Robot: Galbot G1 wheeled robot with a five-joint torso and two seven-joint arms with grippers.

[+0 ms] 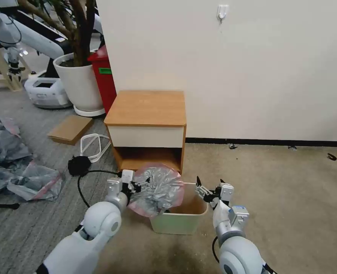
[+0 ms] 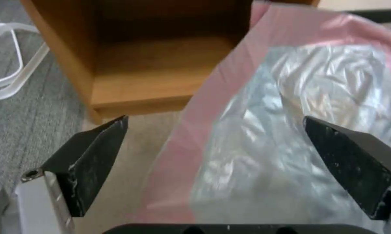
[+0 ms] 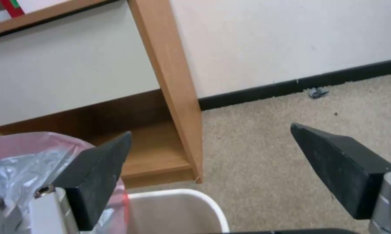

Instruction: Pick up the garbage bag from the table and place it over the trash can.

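Note:
The garbage bag (image 1: 158,189), crinkly grey plastic with a pink rim band, is spread wide and sits tilted on the left rim of the pale green trash can (image 1: 178,224). My left gripper (image 1: 140,186) is at the bag's left edge. In the left wrist view its black fingers (image 2: 96,156) stand wide apart, with the bag (image 2: 291,130) in the gap, touching neither. My right gripper (image 1: 201,189) hovers open at the can's right rim (image 3: 182,200), nothing between its fingers (image 3: 343,165). The wooden table (image 1: 147,108) stands just behind, its top bare.
A white plant pot (image 1: 81,82) and a red bin (image 1: 105,80) stand left of the table against the wall. A flat cardboard piece (image 1: 70,128), a white loop (image 1: 94,146), a black cable and a heap of grey-pink bags (image 1: 16,163) lie on the floor to the left.

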